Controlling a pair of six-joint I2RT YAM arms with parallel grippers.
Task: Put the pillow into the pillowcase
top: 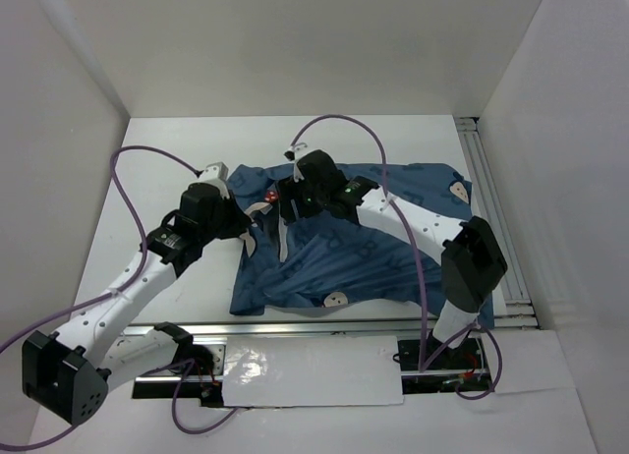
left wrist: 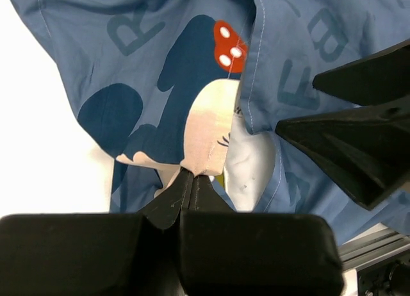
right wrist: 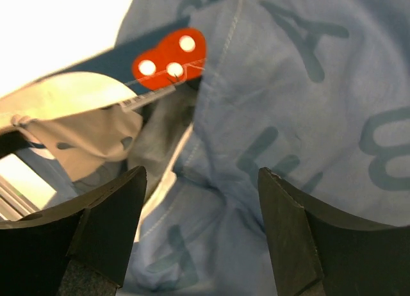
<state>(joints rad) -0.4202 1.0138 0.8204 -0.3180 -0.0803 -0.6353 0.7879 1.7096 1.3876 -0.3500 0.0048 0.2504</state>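
The step in hand seemed to be the stuffing. The left fingers point(left wrist: 192, 192) were pinched tight on the hem of the one pillowcase point(top: 344, 253), which lay crumpled on the tabletop point(top: 167, 179). The right fingers point(right wrist: 112, 222) stood wide and empty, just above the blue cloth. Between both pairs, a bit of the one pillow point(left wrist: 251, 163) showed white inside the mouth. Next, I judged, the right fingers must push it deeper.

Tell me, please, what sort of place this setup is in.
Probably a robotics lab test cell rather than a home: plain white walls box in a white table, the left arm and right arm are bolted at its near edge trailing purple cables, and a blue pillowcase lies on it.
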